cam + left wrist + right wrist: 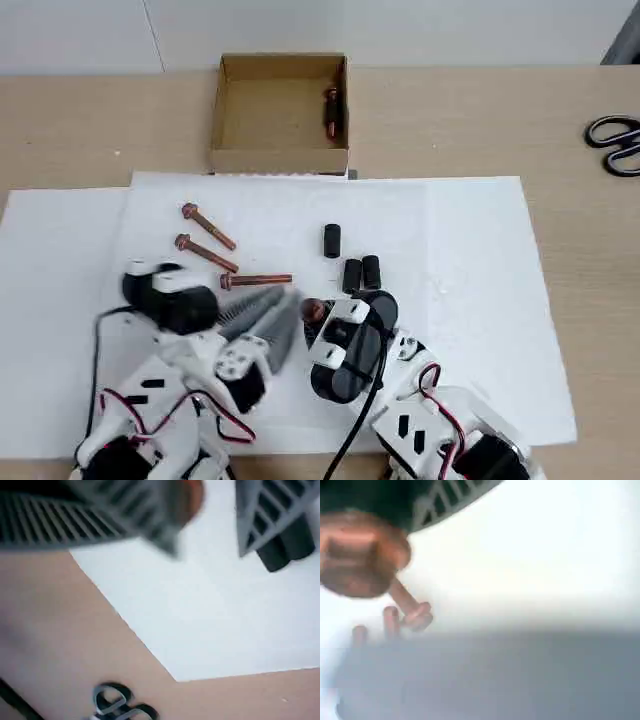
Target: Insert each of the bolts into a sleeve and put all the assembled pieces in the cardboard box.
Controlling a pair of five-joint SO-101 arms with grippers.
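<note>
Three loose copper bolts point(208, 226) point(205, 253) point(256, 281) lie on the white paper point(460, 280) at the left. Three black sleeves point(332, 240) point(352, 275) point(371, 271) stand near the paper's middle. The cardboard box point(225, 110) at the back holds one assembled piece point(332, 110). My right gripper point(322, 318) is shut on a bolt, whose copper head point(313, 310) point(360, 555) points toward the left arm. My left gripper point(283, 310) point(207, 550) is open, its grey ribbed fingers point(100, 520) to the left of that bolt head point(194, 495).
Scissors point(615, 143) point(120, 705) lie on the bare wooden table at the far right. The paper's far right part is free. Both arm bases crowd the front edge, with cables point(150, 410) hanging around them.
</note>
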